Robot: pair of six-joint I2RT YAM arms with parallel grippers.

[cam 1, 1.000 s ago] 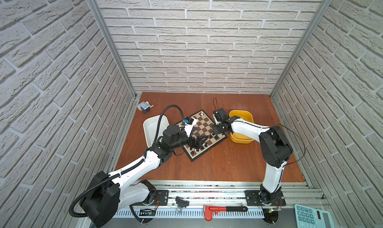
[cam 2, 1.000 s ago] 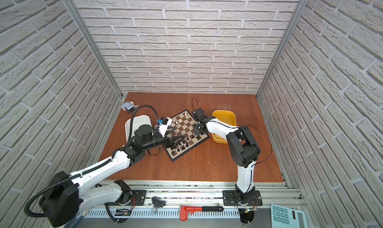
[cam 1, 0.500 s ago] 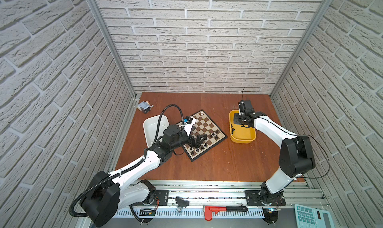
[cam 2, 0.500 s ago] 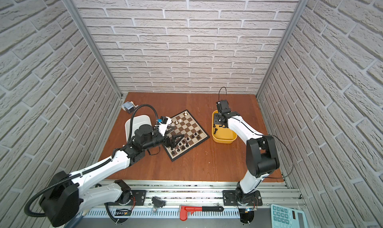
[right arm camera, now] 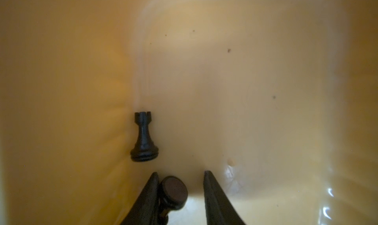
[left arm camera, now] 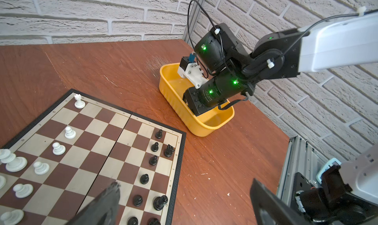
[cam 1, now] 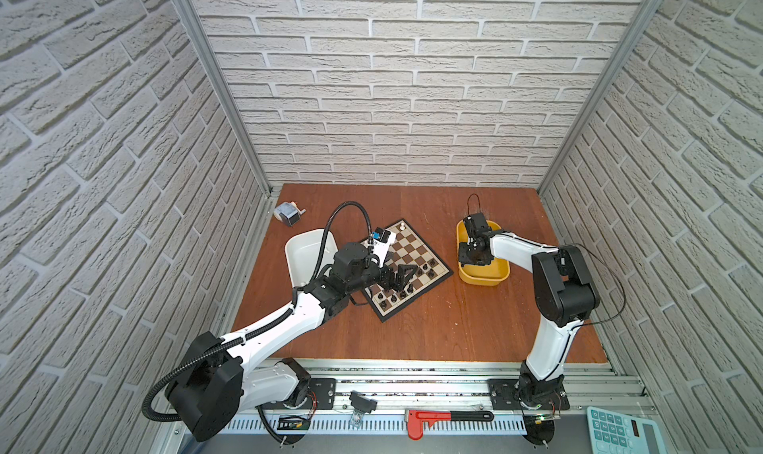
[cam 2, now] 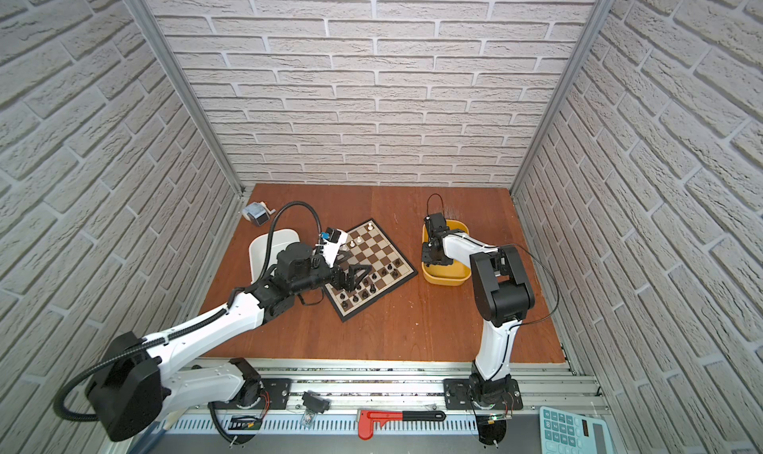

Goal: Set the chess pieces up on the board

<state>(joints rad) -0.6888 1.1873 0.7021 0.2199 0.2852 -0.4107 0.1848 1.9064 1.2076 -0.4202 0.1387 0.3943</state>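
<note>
The board (cam 1: 406,247) lies tilted mid-table, seen in both top views. White chess pieces (left arm camera: 70,132) stand along its far-left side and black chess pieces (left arm camera: 155,146) along its right side. My left gripper (left arm camera: 184,184) hovers open and empty over the board's near corner (cam 2: 351,278). My right gripper (right arm camera: 181,172) is down inside the yellow tub (cam 1: 485,276). Its jaws stand apart around a black piece (right arm camera: 173,190) that leans on one finger, with a gap to the other. A black rook (right arm camera: 144,137) lies on the tub floor just ahead.
A white tub (cam 1: 305,249) sits left of the board, under my left arm. A small grey device (cam 1: 287,213) rests at the far-left corner. A red-handled tool (cam 1: 446,419) and a calculator (cam 1: 619,431) lie off the table's front edge.
My right gripper swung from the board's right edge over to the yellow tub and dropped into it. The left arm has stayed put.
</note>
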